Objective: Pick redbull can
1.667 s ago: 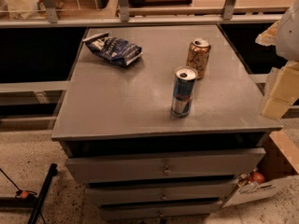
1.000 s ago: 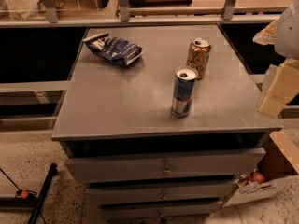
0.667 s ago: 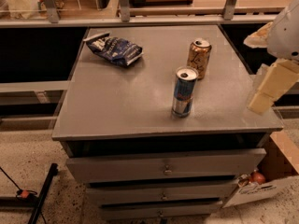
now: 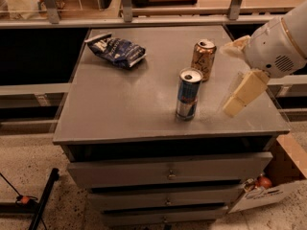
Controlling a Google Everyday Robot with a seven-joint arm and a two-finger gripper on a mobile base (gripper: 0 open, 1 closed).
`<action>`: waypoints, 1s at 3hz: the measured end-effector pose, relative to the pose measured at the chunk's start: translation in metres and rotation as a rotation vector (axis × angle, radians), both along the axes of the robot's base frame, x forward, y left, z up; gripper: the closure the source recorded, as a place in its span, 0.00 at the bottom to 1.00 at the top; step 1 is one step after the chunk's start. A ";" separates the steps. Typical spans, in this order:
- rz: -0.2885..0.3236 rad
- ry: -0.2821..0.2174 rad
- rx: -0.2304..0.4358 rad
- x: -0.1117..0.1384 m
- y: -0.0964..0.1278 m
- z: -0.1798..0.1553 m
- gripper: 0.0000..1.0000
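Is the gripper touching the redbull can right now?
Apart. The camera view shows bare tabletop between the redbull can and the gripper, which hovers to the can's right, jaws open, above the right edge.

No legible txt anywhere from my end: the redbull can (image 4: 186, 94) shows only a red mark on blue/silver, no letters I can make out, and the gold can (image 4: 203, 60) just behind it gives me nothing readable either. The dark blue snack bag (image 4: 116, 49) at back left has white print, but it's too blurred to read. FYI the gripper (image 4: 228, 79) hangs over the rt side of the cabinet top (image 4: 120, 109), near the redbull can's rt side w/o touching it, fingers spread apart.
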State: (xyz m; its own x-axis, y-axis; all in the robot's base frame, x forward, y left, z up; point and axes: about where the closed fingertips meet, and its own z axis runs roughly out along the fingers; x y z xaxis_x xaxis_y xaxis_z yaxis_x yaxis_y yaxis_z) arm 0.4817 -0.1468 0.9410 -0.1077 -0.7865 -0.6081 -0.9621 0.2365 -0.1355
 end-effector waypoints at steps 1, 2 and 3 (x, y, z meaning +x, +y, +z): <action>0.032 -0.023 0.131 0.011 0.014 -0.007 0.00; 0.054 -0.045 0.213 0.016 0.025 -0.009 0.00; 0.068 -0.051 0.267 0.019 0.032 -0.012 0.00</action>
State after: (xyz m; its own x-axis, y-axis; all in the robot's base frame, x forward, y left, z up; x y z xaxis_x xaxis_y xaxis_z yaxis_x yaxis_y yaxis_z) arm 0.5002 -0.1149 0.9287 -0.0240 -0.6017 -0.7983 -0.9705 0.2056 -0.1258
